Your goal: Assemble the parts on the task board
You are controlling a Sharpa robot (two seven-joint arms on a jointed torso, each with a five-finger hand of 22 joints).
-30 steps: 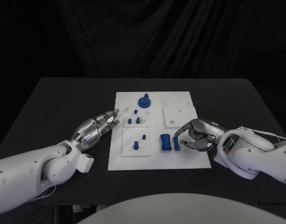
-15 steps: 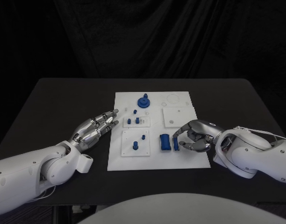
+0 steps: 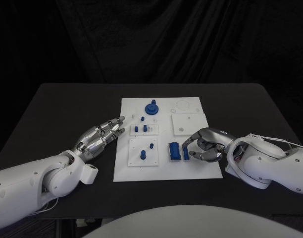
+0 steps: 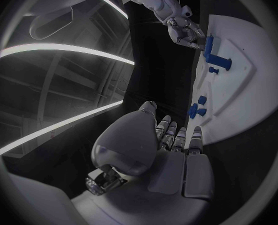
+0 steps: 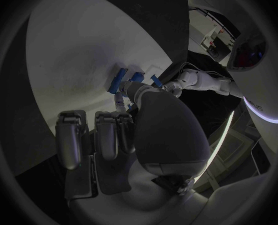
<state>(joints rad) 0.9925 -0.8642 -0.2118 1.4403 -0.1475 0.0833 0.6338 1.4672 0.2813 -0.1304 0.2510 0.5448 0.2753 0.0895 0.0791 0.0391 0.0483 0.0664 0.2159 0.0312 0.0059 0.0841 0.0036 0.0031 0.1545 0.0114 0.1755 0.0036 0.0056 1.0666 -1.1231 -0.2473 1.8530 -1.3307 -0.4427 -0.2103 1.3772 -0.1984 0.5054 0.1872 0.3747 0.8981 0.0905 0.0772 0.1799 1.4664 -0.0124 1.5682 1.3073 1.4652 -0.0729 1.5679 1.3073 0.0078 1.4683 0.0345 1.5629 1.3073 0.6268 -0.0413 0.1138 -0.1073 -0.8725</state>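
A: The right hand (image 3: 206, 145) is curling, seemingly empty, over two loose blue parts (image 3: 174, 150) lying on the task board (image 3: 194, 168).

B: Left hand (image 3: 101, 135) is idling open beside it; most assembly remains.

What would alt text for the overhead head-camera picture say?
A robot's right hand curls beside blue parts on a white task board on a black table, while its left hand hovers flat alongside.

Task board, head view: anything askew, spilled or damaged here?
Nothing stands out. The task board lies square on the table, blue parts on it. The right hand curls its fingers at them; the left hand hovers beside it.
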